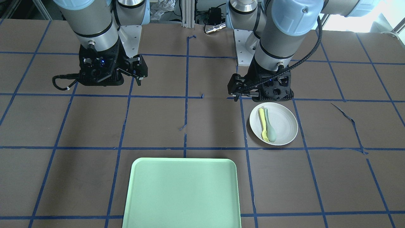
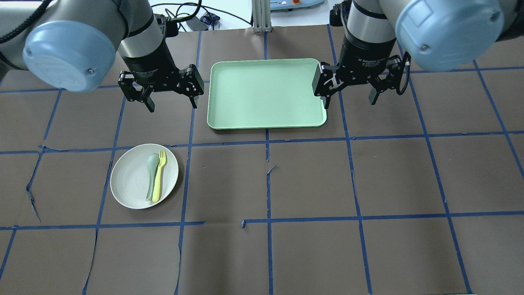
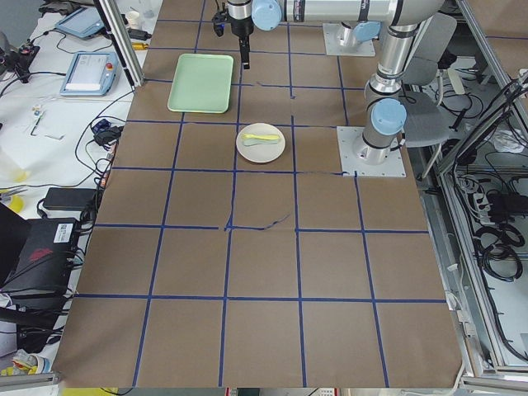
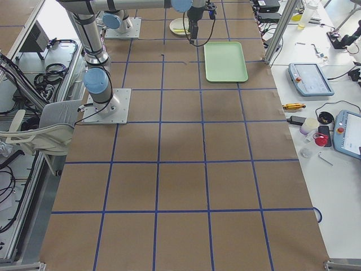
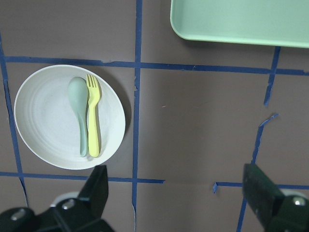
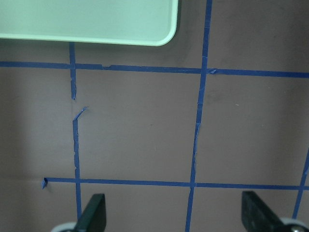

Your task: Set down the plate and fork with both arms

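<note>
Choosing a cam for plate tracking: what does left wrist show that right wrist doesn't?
Left wrist only: the plate, with the fork and spoon side by side on it, and the open left gripper. Right wrist only: the open right gripper over bare table. Both: a corner of the mint-green tray at the top edge, and the blue tape grid.

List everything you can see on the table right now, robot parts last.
plate: one, off-white, on the table, on the robot's left side
fork: one, pale yellow, lying in the plate
spoon: one, grey-green, in the plate beside the fork
tray: one, mint green, mid-table, apart from the plate
table: one, brown, blue tape grid
left end effector: one, black, open, left of the tray
right end effector: one, black, open, at the tray's right edge
</note>
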